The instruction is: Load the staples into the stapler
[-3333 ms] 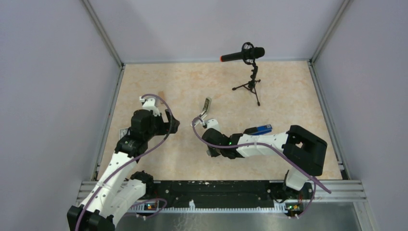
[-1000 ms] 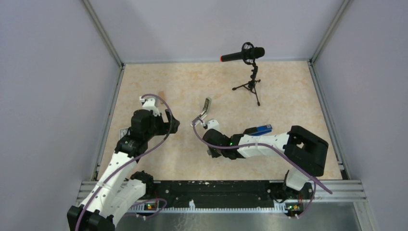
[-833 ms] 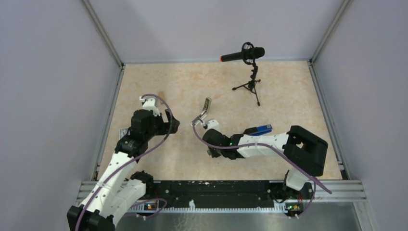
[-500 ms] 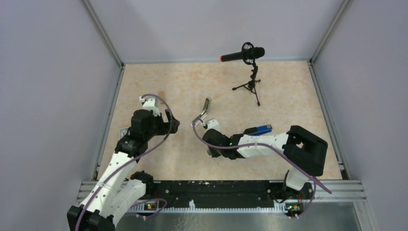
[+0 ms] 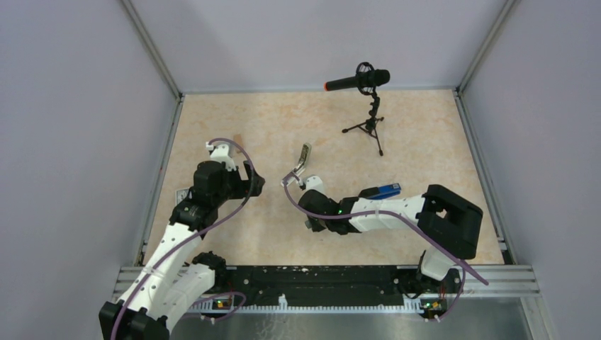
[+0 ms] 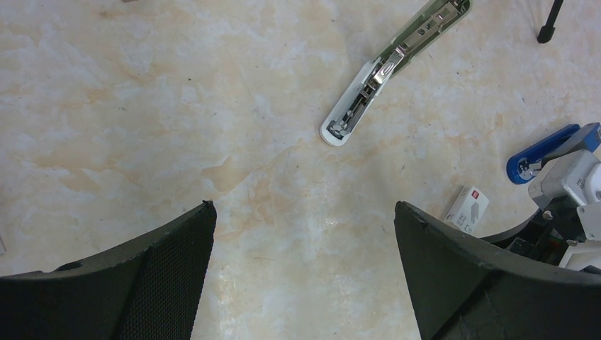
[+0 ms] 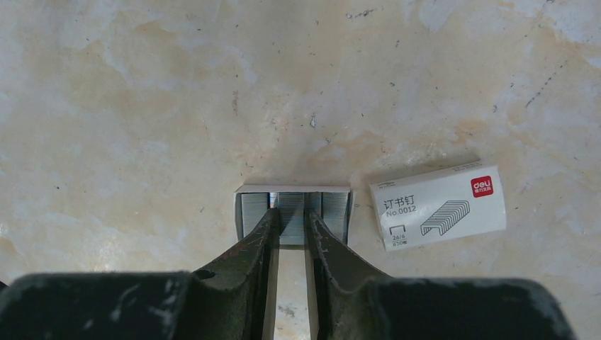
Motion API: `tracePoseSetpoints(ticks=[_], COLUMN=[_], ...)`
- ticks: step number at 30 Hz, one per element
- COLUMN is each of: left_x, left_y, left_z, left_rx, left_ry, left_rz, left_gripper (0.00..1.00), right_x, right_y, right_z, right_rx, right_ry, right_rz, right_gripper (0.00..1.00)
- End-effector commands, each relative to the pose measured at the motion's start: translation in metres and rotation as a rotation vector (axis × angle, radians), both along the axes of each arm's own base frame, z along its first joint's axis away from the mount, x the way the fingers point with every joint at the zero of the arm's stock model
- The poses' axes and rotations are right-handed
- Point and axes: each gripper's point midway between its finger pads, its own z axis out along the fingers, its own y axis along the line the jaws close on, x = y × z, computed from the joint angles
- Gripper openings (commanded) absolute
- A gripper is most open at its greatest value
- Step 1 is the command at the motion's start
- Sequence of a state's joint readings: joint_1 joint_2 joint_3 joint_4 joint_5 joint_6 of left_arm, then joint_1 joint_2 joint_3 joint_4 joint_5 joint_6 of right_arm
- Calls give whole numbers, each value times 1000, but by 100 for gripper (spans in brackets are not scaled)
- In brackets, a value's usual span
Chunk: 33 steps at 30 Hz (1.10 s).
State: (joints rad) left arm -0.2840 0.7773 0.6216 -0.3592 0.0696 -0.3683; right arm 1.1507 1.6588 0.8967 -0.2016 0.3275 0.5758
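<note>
Silvery staple block (image 7: 253,212) sits lower centre of the right wrist view, beside its white box (image 7: 438,207). The right gripper (image 7: 291,215) has narrowed astride the block's middle strip, but I cannot tell if it grips; pickup looks to be starting. The left gripper (image 6: 303,212) gapes empty, and the opened stapler (image 6: 383,67) lies upper right in its view.

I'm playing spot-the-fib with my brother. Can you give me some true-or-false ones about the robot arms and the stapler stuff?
1. The stapler lies flipped open on the table. True.
2. The left gripper is holding the stapler. False: it is wide open and empty, and the stapler lies apart from it.
3. The right gripper pinches a strip of the grey staple block. True.
4. The white staple box sits on top of the staple block. False: it lies beside the block on the table, with a small gap between them.
5. The microphone lies flat on the table. False: it is held up on a small tripod.
</note>
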Motion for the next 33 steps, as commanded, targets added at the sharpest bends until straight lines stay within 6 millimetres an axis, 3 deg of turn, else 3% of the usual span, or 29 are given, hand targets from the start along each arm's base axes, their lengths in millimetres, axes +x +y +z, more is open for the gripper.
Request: tracePoseSetpoints(ticks=[1, 5, 10, 18, 23, 30, 33], left_x=[9, 9, 11, 41, 59, 92, 101], left_y=[0, -3, -25, -32, -46, -46, -59], left_z=[10, 5, 4, -4, -24, -68, -83], left_rx=[-18, -47, -114, -103, -129, -118, -154], left_ry=[-41, -22, 65, 101, 181, 355, 421], left_rz=[25, 30, -48, -37, -62, -24, -58], left_gripper=[99, 99, 97, 88, 79, 57, 49], right_x=[5, 6, 7, 9, 11, 12, 11], right_y=[2, 5, 7, 7, -1, -13, -18], right_z=[17, 27, 36, 56, 71, 89, 94], right_rx=[17, 35, 59, 109, 134, 174, 192], right_ry=[-32, -44, -55, -91, -123, -161, -172], right_rz=[4, 14, 17, 22, 15, 9, 4], right_gripper=[17, 16, 16, 16, 16, 16, 16])
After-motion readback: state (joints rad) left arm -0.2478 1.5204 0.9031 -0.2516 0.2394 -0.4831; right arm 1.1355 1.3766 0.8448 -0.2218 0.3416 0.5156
